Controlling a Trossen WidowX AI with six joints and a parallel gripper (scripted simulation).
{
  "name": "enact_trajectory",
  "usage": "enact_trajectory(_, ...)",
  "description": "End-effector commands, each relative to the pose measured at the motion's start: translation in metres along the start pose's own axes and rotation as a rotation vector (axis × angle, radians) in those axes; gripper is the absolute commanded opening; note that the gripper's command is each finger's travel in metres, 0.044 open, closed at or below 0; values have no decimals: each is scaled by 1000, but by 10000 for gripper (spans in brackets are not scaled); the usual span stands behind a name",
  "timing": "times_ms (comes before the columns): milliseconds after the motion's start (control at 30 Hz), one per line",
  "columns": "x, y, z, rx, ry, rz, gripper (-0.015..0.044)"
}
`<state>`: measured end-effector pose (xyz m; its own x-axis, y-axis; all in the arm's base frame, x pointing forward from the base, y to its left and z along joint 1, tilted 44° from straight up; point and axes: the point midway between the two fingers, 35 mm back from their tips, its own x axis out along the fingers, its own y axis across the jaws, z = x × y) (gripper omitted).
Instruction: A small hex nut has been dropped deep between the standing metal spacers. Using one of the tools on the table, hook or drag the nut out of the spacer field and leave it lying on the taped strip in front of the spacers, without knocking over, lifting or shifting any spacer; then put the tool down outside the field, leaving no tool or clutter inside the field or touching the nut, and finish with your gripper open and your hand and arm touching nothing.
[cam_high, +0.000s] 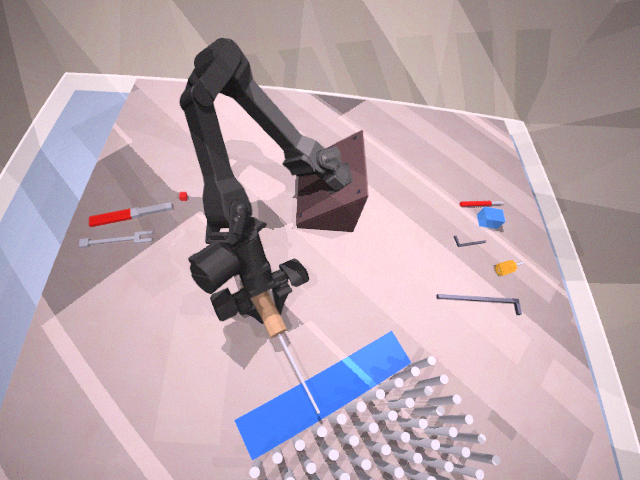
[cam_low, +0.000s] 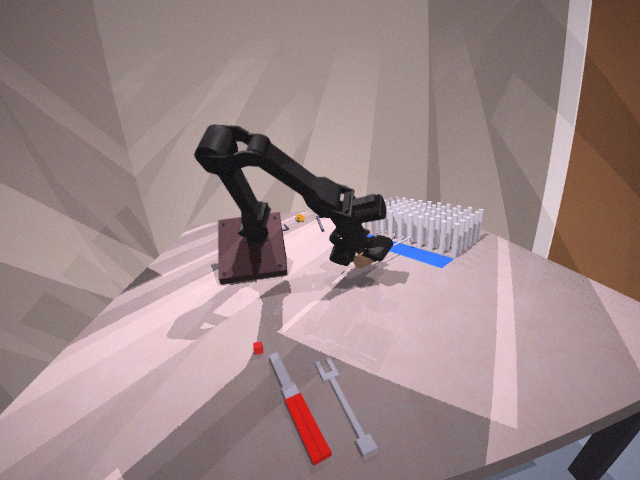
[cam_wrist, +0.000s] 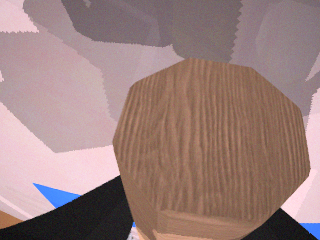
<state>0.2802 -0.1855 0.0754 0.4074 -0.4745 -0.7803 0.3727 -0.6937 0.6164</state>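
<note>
I grip the wooden-handled tool (cam_high: 268, 315) (cam_low: 362, 259) (cam_wrist: 210, 140), its thin metal shaft reaching across above the flat blue strip (cam_high: 279, 423) (cam_low: 423, 255) toward pale, upright spacers (cam_high: 341, 419) (cam_low: 433, 232) in rows; I can't make out the nut

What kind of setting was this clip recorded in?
Probably a robotics test bench: a black jointed arm on a dark reddish-brown base plate, a field of standing pale metal spacers, and a flat blue strip.

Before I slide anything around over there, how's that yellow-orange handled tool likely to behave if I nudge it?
The orange-handled tool may roll a little, since its handle looks stubby and roundish. It would probably swing rather than go straight, with that thin pale shaft beyond a thick handle.
</note>
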Motion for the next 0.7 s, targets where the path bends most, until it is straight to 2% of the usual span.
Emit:
enact_trajectory(0, 4, -2, 2, -9, 15, 1, 0)
enact_trajectory(667, 10, -1, -7, -7, 16, 1, 0)
